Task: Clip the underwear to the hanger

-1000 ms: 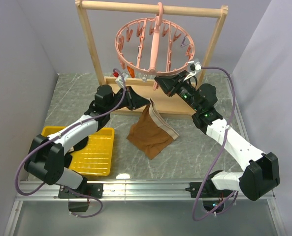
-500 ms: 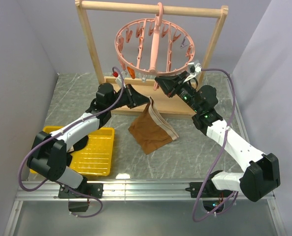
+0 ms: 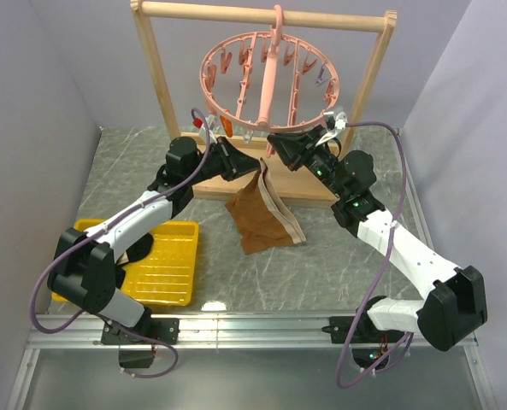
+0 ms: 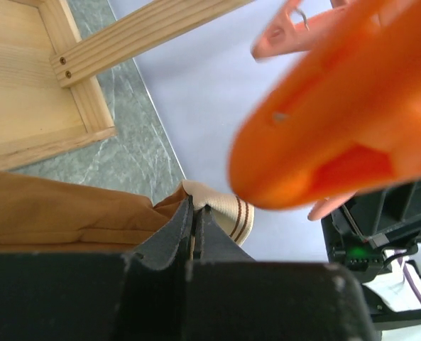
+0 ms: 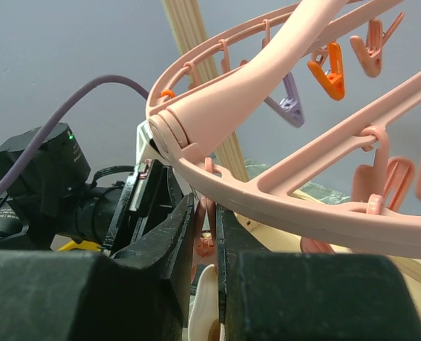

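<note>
The brown underwear (image 3: pixel 257 218) with a pale beige waistband (image 4: pixel 228 213) hangs under the front of the salmon-pink hanger (image 3: pixel 270 77), which hangs from a wooden rack. My left gripper (image 3: pixel 251 168) is shut on the waistband and holds its top edge up just below the ring (image 5: pixel 267 177). My right gripper (image 3: pixel 276 143) is shut on a pink clip (image 5: pixel 204 234) that dangles from the ring's front rim, squeezing it. The waistband's pale edge (image 5: pixel 204 305) shows just below that clip. An orange clip (image 4: pixel 338 121) hangs close in front of the left wrist camera, blurred.
The wooden rack (image 3: pixel 157 81) stands at the back on a flat wooden base (image 4: pixel 25 85). A yellow tray (image 3: pixel 163 265) lies at the front left, with a dark item partly under the left arm. Grey walls close in on both sides.
My left gripper has lifted the waistband up and to the right, toward the ring's front clip. The underwear now hangs higher and more bunched. My right gripper has stayed at the clip.
</note>
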`<state>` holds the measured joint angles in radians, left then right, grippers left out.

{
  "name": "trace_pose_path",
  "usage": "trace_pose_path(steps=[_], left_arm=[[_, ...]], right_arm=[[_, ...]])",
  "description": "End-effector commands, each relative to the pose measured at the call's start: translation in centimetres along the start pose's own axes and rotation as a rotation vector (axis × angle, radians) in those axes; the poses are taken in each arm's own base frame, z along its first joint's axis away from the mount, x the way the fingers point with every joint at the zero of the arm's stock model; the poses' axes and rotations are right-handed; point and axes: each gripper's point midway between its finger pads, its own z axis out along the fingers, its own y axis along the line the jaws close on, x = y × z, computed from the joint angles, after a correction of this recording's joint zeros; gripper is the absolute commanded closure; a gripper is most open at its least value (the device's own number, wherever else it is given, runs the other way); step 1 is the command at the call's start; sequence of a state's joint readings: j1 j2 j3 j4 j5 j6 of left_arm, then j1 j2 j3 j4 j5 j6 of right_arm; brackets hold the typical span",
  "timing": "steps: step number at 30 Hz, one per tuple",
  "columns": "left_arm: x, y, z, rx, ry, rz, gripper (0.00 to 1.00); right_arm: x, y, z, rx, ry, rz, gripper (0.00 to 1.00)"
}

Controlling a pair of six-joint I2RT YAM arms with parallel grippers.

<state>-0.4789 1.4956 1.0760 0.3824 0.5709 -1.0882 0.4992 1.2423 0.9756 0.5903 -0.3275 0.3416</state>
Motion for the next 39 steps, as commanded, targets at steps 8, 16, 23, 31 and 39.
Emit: trace_pose_path(steps=[8,16,23,31,39], left_arm=[[-1.9,-2.1,0.8,0.009,-0.045,-0.04,1.0],[-1.9,-2.9,1.3,0.015,-0.041,-0.06,1.0],[-1.6,-3.2,1.4,0.023,-0.031,-0.076,1.0],[-1.6,-3.6,1.7,0.032,-0.025,-0.081,1.0],[-1.5,-4.1,1.7,0.046,-0.019,-0.083,1.0]], right_arm=[[3.5,2.3,-0.2,-0.076,0.116,-0.003,1.0],[3.6,2.2,0.4,-0.053,0.105,-0.029,1.0],[3.8,1.6,0.5,-0.024,0.103,-0.056,1.0],[4.0,2.0,0.9,-0.038,0.103,-0.055,1.0],[4.4,1.4,1.0,-0.016,0.11,-0.07,1.0]])
